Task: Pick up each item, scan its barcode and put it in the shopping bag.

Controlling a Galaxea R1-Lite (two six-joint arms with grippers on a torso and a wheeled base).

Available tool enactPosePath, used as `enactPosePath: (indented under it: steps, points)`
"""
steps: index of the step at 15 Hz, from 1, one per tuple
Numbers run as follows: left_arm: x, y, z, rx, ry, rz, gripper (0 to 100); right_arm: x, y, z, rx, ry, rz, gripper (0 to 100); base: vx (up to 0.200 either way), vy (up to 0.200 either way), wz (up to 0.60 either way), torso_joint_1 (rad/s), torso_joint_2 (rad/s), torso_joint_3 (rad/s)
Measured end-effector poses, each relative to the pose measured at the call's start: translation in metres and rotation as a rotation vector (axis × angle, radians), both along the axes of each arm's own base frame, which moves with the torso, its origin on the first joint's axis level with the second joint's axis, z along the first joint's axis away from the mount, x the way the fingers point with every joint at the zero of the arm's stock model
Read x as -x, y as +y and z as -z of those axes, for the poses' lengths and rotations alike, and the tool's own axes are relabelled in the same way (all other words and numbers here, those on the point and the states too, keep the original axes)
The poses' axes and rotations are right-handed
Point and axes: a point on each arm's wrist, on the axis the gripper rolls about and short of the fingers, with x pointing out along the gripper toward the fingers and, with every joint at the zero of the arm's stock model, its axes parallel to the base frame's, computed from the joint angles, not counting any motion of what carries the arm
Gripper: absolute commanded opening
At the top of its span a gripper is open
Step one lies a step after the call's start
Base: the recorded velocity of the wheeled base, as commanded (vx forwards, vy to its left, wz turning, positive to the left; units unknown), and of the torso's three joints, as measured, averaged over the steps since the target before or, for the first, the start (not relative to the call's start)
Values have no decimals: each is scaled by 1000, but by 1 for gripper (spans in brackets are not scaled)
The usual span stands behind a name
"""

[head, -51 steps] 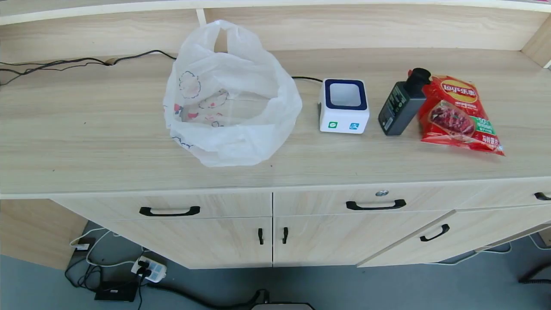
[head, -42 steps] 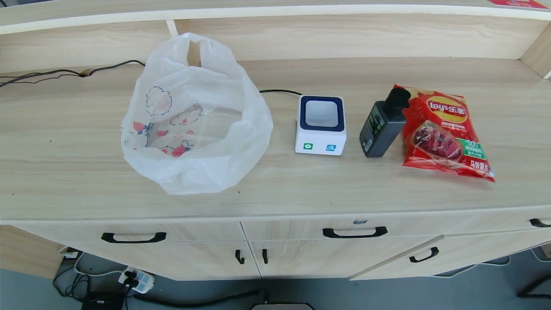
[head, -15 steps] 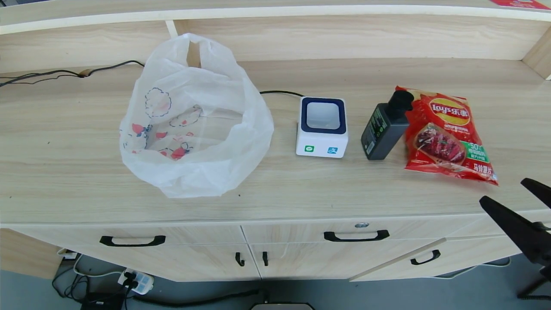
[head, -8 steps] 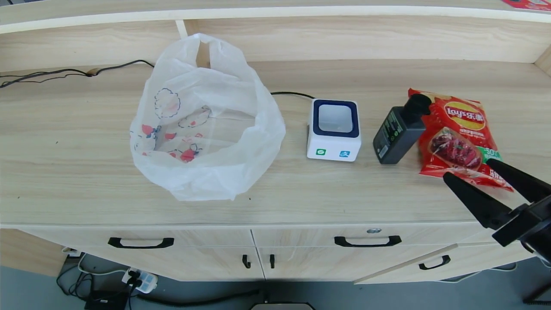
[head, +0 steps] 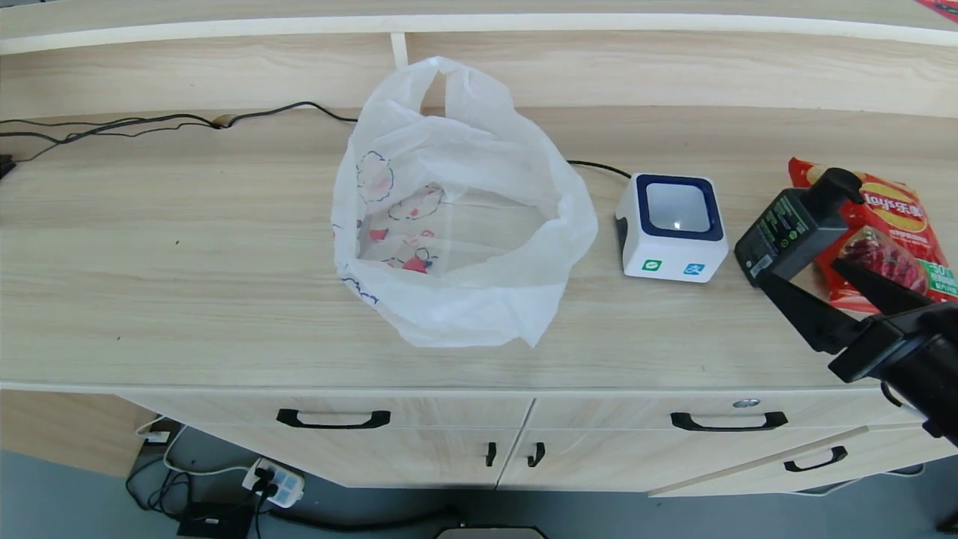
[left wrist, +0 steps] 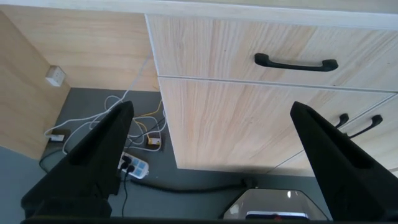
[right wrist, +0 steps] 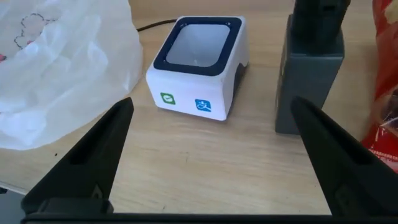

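A white plastic shopping bag (head: 464, 217) stands open in the middle of the wooden counter (head: 187, 284). To its right sits a white scanner (head: 671, 227) with a blue-framed window. Further right a dark grey bottle (head: 793, 228) with a black cap stands against a red bag of chips (head: 902, 224). My right gripper (head: 801, 271) is open above the counter's front edge, just in front of the bottle. From the right wrist I see the scanner (right wrist: 199, 65), the bottle (right wrist: 314, 68) and the chips (right wrist: 385, 93) beyond its gripper (right wrist: 211, 102). My left gripper (left wrist: 211, 107) is open and holds nothing, low in front of the cabinet.
Black cables (head: 150, 123) run along the back left of the counter, below a raised wooden shelf (head: 599, 67). Drawers with black handles (left wrist: 295, 62) front the cabinet. A power strip (left wrist: 134, 167) and loose wires lie on the floor.
The head camera has turned, so everything sits further right in the picture. My right gripper came up from the lower right and moved forward to the bottle, staying open.
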Motion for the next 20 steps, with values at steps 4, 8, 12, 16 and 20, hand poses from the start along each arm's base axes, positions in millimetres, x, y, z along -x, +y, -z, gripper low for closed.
enactPosePath:
  steps: [4, 8, 12, 16, 20]
  points:
    - [0, 0, 0, -1, -1, 1, 100, -11, -7, 1, 7, -8, 53, 100, 0, 0, 0, 0, 0, 0]
    - [0, 0, 0, -3, -3, 0, 100, -27, -11, -2, 4, -22, 84, 100, 0, 0, 0, 0, 0, 0]
    - [0, 0, 0, -5, -3, 1, 100, -49, -10, -2, -3, -12, 91, 100, 0, 0, 0, 0, 0, 0]
    - [0, 0, 0, -2, -3, 1, 100, -66, -19, 3, -2, 11, 134, 100, 0, 0, 0, 0, 0, 0]
    - [0, 0, 0, 0, -3, 0, 100, -85, -27, 3, 3, 5, 134, 100, 0, 0, 0, 0, 0, 0]
